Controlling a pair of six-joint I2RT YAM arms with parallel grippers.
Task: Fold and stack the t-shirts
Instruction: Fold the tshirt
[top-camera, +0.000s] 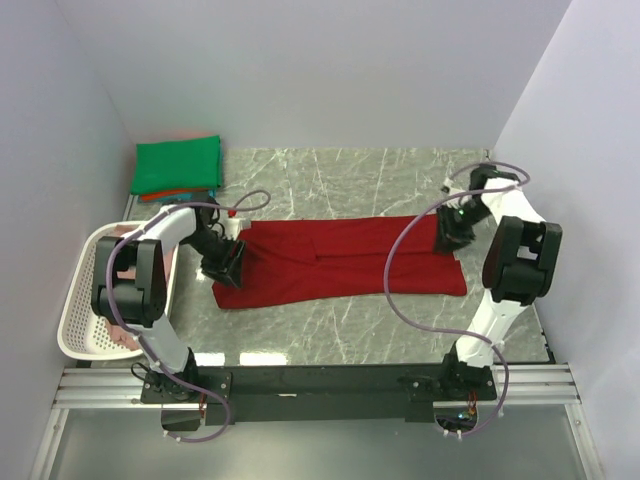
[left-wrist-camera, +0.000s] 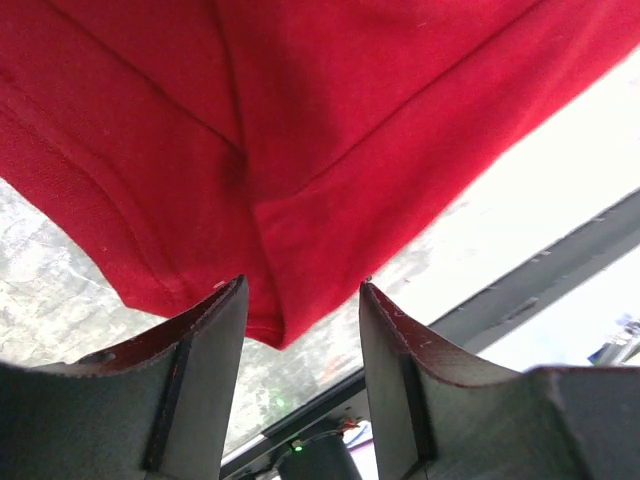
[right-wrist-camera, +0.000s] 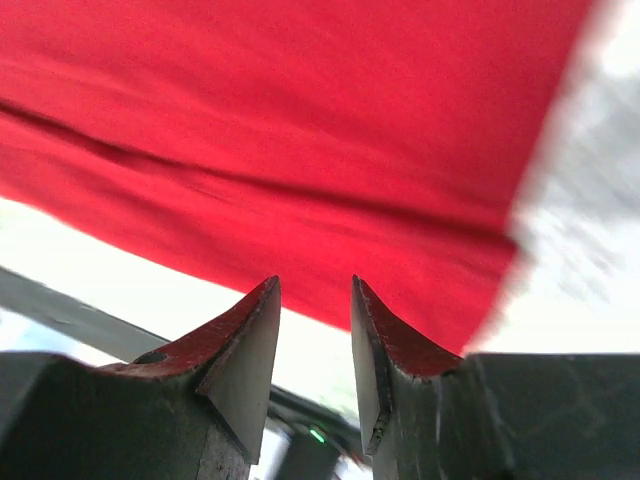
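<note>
A dark red t-shirt (top-camera: 340, 262) lies folded into a long band across the middle of the table. My left gripper (top-camera: 226, 262) is at its left end. In the left wrist view the left gripper (left-wrist-camera: 303, 292) is open, with the shirt's (left-wrist-camera: 300, 150) corner just past the fingertips and not held. My right gripper (top-camera: 452, 238) is at the shirt's right end. In the right wrist view it (right-wrist-camera: 315, 288) is open and empty, with the red cloth (right-wrist-camera: 300, 120) just beyond the tips. A folded green t-shirt (top-camera: 178, 165) lies at the back left on an orange-red one (top-camera: 160, 196).
A white lattice basket (top-camera: 78, 310) stands at the left table edge with pink cloth (top-camera: 122, 338) in it. Walls close in the table on the left, back and right. The marbled tabletop (top-camera: 340, 185) lies behind the red shirt.
</note>
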